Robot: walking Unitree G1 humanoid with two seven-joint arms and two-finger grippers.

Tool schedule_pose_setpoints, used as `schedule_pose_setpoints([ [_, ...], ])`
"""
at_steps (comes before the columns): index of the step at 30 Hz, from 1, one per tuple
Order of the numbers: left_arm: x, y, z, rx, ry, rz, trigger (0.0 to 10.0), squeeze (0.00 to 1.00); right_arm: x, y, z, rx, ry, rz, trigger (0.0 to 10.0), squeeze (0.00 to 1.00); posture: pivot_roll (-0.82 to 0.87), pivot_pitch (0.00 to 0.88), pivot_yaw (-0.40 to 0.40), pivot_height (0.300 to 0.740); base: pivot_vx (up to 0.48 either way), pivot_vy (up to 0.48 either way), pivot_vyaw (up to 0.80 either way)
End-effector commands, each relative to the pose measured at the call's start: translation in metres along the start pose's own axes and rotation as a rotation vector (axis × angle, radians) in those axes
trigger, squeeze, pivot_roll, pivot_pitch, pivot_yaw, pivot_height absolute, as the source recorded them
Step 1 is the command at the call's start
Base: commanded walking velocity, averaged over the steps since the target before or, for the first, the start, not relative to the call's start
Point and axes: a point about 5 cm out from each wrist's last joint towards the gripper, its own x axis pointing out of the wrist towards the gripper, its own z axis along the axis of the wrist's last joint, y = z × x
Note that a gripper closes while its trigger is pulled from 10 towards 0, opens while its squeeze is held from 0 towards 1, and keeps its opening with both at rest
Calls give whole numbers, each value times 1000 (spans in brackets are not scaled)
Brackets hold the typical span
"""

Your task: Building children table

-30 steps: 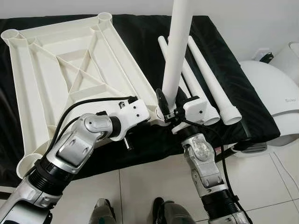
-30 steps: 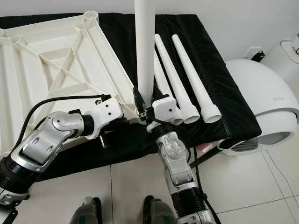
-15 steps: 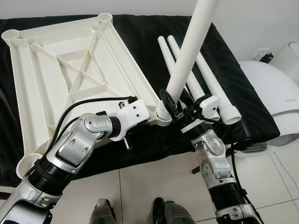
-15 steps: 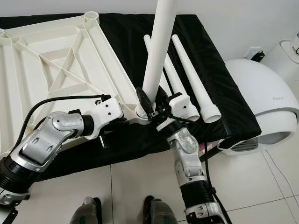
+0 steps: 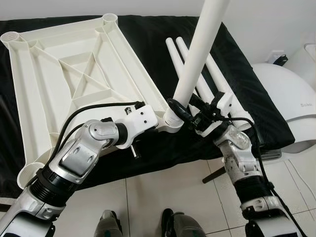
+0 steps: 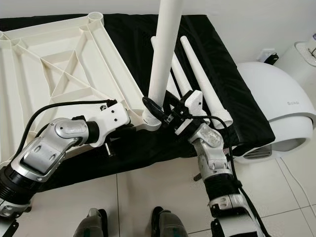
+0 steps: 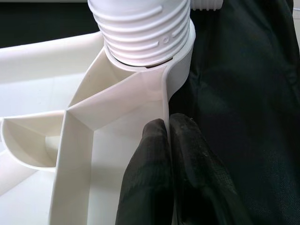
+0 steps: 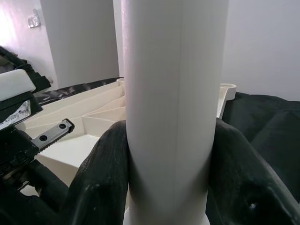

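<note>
Leg (image 5: 197,64): right gripper (image 5: 190,112) fingers pinching it, leaning toward 1 o'clock; straightening advised while threading. Left gripper (image 7: 164,136) fingers pinching tabletop (image 5: 74,74) rim.

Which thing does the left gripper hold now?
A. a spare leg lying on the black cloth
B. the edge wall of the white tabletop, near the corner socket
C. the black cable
B: in the left wrist view the left gripper pinches the thin edge wall of the tabletop, just beside the corner socket where the threaded leg sits.

free: black cloth (image 5: 148,44) beyond tabletop (image 5: 74,74) | blocked: spare legs (image 5: 217,94) beside right claw (image 5: 190,109), apparently touching
</note>
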Motion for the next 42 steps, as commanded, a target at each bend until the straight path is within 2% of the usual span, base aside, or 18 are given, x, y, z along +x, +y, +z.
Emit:
schedule_pose_setpoints([
  [1,-7,2,7,44,-12,9,10000,0,-40,-13,-32,60,204,-100,10000,0,93,240,-57,740,0,0,0],
  [4,-7,2,7,44,-11,9,10000,0,-41,-13,-33,60,209,-86,10000,0,94,239,-59,740,0,0,0],
  [6,-8,2,6,43,-9,12,10000,0,-43,-7,-36,45,219,-45,10000,0,95,237,-60,740,0,0,0],
  [17,-7,1,6,42,-11,11,10000,0,-45,-1,-37,34,208,-7,10000,0,90,232,-56,740,0,0,0],
  [18,-7,1,6,43,-11,10,10000,0,-45,2,-38,-2,210,19,10000,0,88,230,-55,740,0,0,0],
  [22,-6,0,7,46,-11,6,10000,0,-44,4,-38,7,200,24,10000,0,87,228,-55,740,0,0,0],
  [25,-6,0,7,47,-13,4,10000,0,-44,-1,-39,27,198,-7,10000,0,86,225,-55,740,0,0,0],
  [29,-6,1,7,49,-13,5,10000,0,-45,-5,-44,112,223,-49,10000,0,86,226,-55,740,0,0,0],
  [31,-6,1,7,49,-13,5,10000,0,-45,-5,-44,112,223,-49,10000,0,86,226,-55,740,0,0,0],
  [36,-6,2,7,49,-12,7,10000,0,-40,-18,-46,188,241,-87,10000,0,88,229,-53,740,0,0,0],
  [42,-7,2,7,49,-11,9,10000,0,-34,-23,-45,211,248,-73,10000,0,91,233,-55,740,0,0,0],
])
